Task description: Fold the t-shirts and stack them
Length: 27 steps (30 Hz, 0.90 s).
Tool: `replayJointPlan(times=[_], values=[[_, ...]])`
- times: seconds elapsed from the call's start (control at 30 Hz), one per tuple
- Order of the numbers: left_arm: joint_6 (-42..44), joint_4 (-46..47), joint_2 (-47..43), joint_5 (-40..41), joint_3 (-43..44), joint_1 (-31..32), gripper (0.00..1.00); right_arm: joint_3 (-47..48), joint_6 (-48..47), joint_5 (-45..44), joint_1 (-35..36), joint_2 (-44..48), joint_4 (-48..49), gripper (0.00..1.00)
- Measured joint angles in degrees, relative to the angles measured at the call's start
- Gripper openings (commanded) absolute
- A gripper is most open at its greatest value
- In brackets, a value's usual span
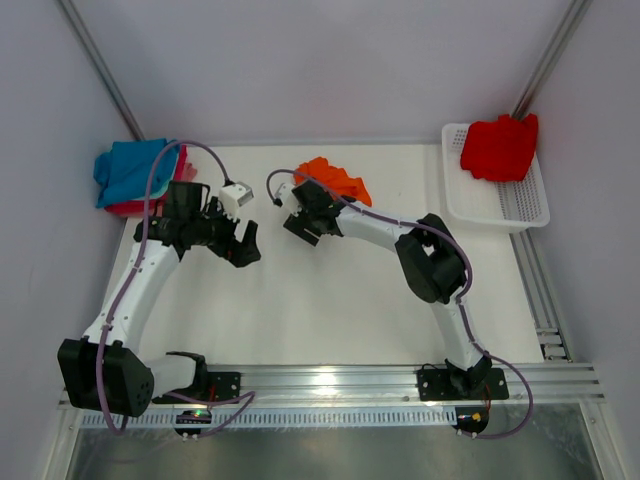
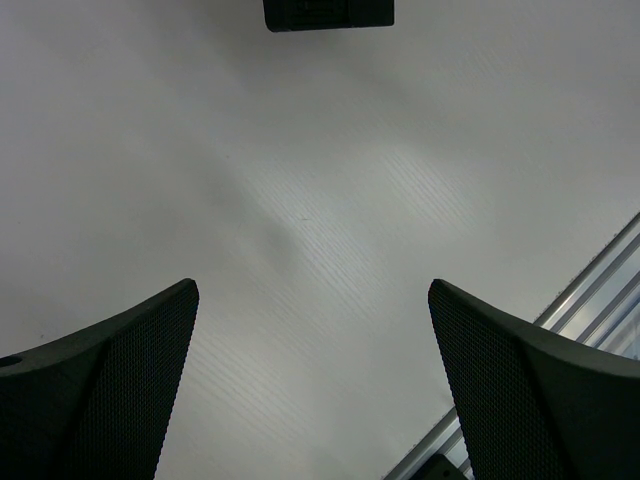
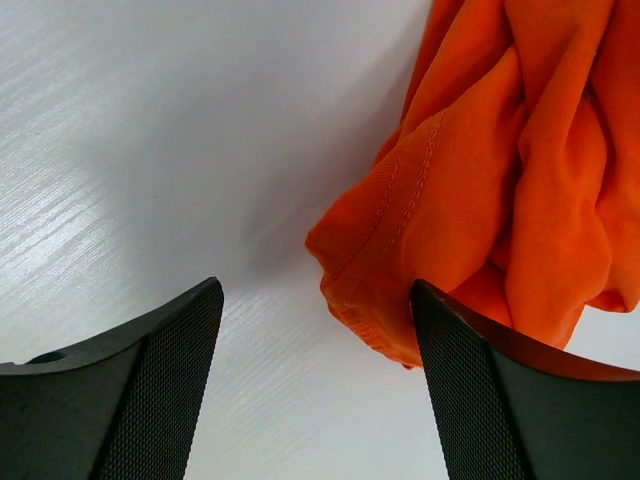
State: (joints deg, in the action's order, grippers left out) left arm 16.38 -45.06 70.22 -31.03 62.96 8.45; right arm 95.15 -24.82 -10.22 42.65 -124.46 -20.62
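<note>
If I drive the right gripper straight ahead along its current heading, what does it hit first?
Probably the orange t-shirt: its hem lies just inside one side of the right gripper's open jaws, bare table filling the rest. Depth is unclear.

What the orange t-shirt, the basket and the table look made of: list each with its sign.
Orange t-shirt: soft matte cloth, probably knit, judging by limp folds and a stitched hem.
Basket: white plastic, it seems, from the stiff rim and fine mesh.
Table: hard white board with a faint sheen and fine parallel lines; laminate or plastic, unclear.
</note>
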Motion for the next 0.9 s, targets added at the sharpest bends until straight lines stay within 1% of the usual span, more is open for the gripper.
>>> replayJointPlan(times=[0.07,0.13,0.17,0.2,0.23,0.3,0.33,0.7,0.77,0.9], values=[[0.00,0.09,0.00,-0.04,-0.09,0.00,0.99,0.00,-0.13,-0.39,0.02,0.00,0.09,0.79],[-0.04,0.24,0.00,-0.07,-0.15,0.00,0.99,0.00,-0.35,-0.83,0.02,-0.02,0.15,0.70],[-0.07,0.28,0.00,-0.09,-0.22,0.00,0.99,0.00,-0.42,-1.20,0.02,-0.07,0.26,0.65],[-0.11,0.31,0.00,-0.11,-0.24,-0.02,0.99,0.00,-0.57,-1.57,0.02,-0.09,0.44,0.50],[-0.13,0.33,0.00,-0.13,-0.28,0.00,0.99,0.00,-0.94,-1.95,0.02,-0.13,0.59,0.42],[-0.15,0.37,0.00,-0.15,-0.35,0.00,0.99,0.00,-1.05,-2.56,0.00,-0.24,0.92,0.19],[-0.17,0.44,0.00,-0.17,-0.39,0.00,0.99,0.00,-1.14,-2.73,0.00,-0.33,1.03,0.03],[-0.83,0.70,0.00,-0.31,-0.68,0.00,0.99,0.68,-0.94,-3.41,-0.02,-0.42,0.79,0.03],[-0.85,0.70,0.00,-0.31,-0.79,0.00,0.99,2.62,-0.74,-3.32,0.00,-0.39,-0.81,0.03],[-0.92,0.72,0.00,-0.33,-0.96,-0.02,0.99,9.99,-0.17,-2.97,0.00,-0.04,-4.48,0.03]])
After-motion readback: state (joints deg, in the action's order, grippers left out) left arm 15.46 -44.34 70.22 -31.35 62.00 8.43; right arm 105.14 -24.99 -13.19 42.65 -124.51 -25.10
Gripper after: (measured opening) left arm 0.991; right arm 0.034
